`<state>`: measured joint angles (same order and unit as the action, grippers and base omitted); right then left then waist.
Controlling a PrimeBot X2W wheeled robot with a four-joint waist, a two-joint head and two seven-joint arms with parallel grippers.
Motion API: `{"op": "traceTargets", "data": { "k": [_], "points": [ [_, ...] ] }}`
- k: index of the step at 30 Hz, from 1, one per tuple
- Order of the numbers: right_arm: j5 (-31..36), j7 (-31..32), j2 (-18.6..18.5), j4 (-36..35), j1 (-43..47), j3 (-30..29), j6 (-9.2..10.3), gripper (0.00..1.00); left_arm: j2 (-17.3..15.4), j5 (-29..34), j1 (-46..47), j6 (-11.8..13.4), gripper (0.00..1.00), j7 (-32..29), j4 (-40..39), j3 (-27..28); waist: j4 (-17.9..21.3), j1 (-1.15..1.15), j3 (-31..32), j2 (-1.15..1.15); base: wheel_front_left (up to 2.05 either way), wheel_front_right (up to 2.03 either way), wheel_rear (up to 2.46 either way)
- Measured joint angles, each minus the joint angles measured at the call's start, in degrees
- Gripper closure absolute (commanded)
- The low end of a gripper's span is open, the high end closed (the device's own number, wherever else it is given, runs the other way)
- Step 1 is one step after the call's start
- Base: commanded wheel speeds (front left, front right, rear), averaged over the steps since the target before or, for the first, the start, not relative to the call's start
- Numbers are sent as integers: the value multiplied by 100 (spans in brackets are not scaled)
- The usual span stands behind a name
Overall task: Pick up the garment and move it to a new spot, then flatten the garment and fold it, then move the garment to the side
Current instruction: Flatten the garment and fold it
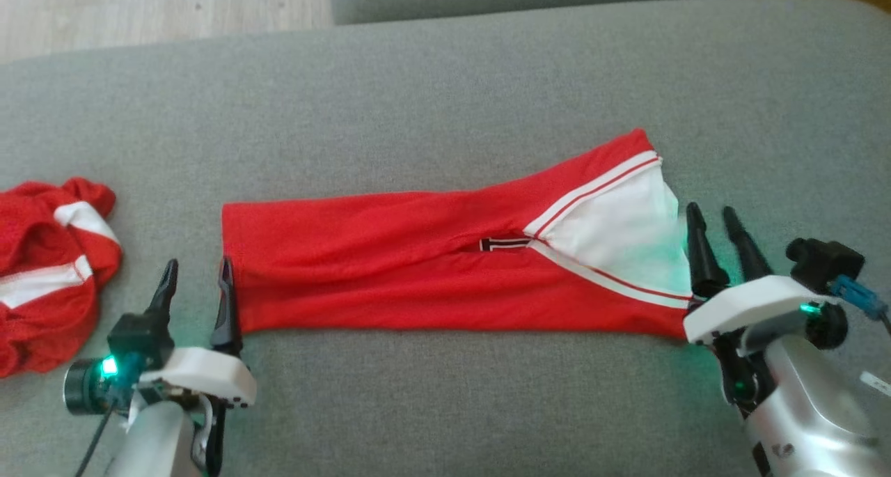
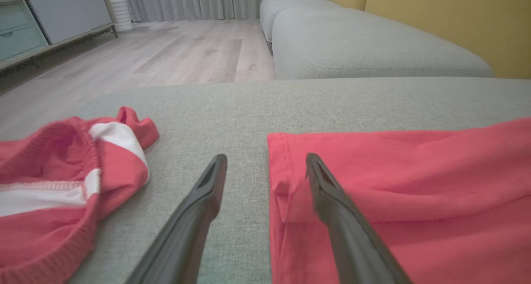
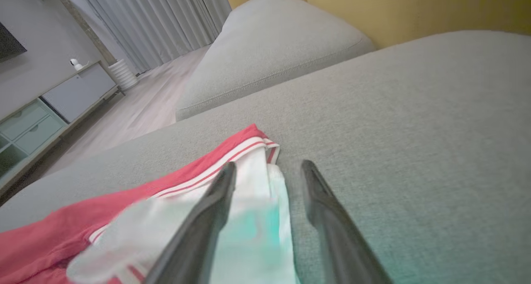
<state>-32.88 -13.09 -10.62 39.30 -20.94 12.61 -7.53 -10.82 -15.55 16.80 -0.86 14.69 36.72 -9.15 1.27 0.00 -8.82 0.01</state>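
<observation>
Red garment [image 1: 390,268] on a sofa [image 1: 445,101], with left gripper [image 1: 198,262] and right gripper [image 1: 710,209] released at its ends.
The garment lies centre, stretched from 9 to 3 o'clock. The left gripper straddles its 9 o'clock hem, the right gripper its white 3 o'clock end. For a clean fold, each should probably pinch every layer before both lift together.
</observation>
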Motion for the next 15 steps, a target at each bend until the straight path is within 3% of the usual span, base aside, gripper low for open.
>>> {"op": "traceTargets", "data": {
  "k": [11, 15],
  "points": [
    [1889, -112, 455, -448, 352, -943, 0, 0, 510, 660, -877, 138, 0, 1, -1078, 630, -57, 0, 473, 0, 0, 0, 0],
    [2140, -112, 591, -446, 804, -1060, 0, 0, 658, 710, -1221, 76, 0, 1, -1211, 756, -92, -1, 667, 0, 0, 0, 0]
  ]
}}
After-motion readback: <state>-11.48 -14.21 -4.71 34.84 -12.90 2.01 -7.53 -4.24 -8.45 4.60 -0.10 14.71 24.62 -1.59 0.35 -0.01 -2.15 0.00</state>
